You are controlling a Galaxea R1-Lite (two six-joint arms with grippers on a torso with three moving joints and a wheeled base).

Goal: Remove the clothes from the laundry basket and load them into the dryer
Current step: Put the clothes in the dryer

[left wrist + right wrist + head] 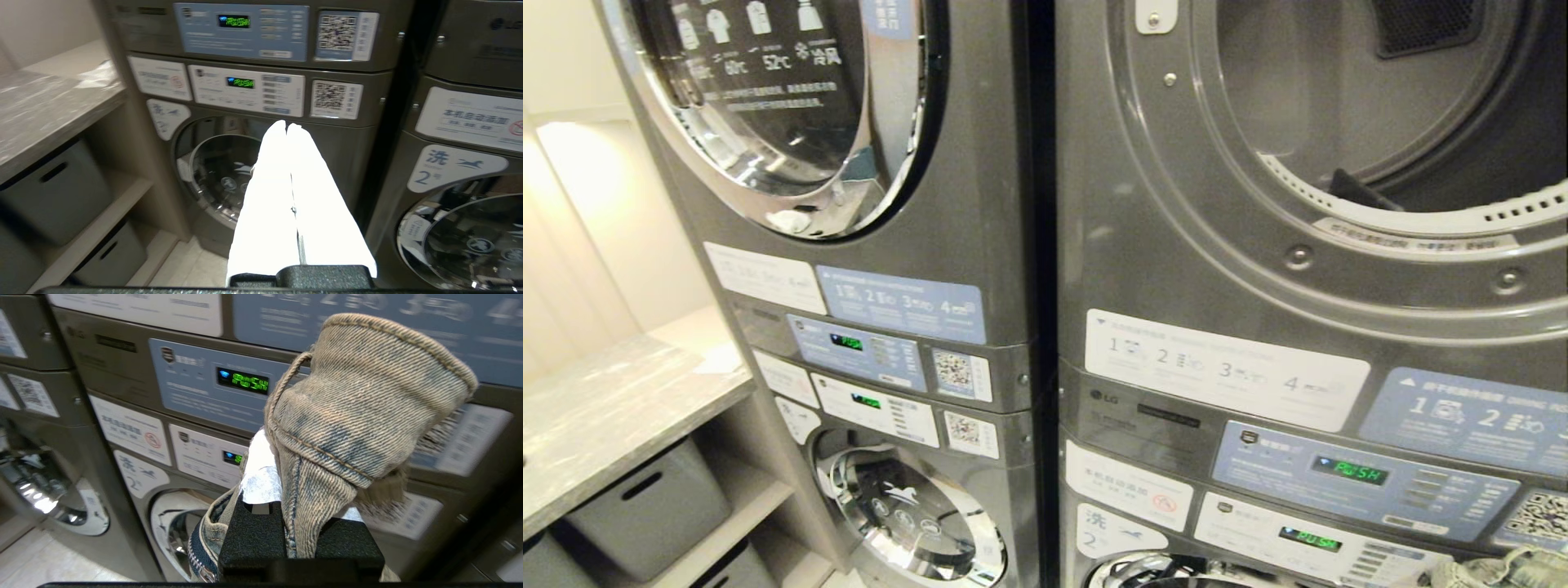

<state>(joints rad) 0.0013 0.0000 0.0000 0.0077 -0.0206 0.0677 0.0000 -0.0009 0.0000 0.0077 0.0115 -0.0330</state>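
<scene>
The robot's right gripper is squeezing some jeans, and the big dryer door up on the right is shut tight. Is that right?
Not quite. The right gripper does clamp the jeans, but the dryer on the upper right is open: the head view shows straight into its empty drum, with no door over it.

A pale wall (596, 237) glows with warm light at nine o'clock. Below it, a grey marbled surface (596, 408) tops open shelves (743, 498) holding grey storage bins (654, 506). Light floor tiles (192, 265) lie beneath.
</scene>
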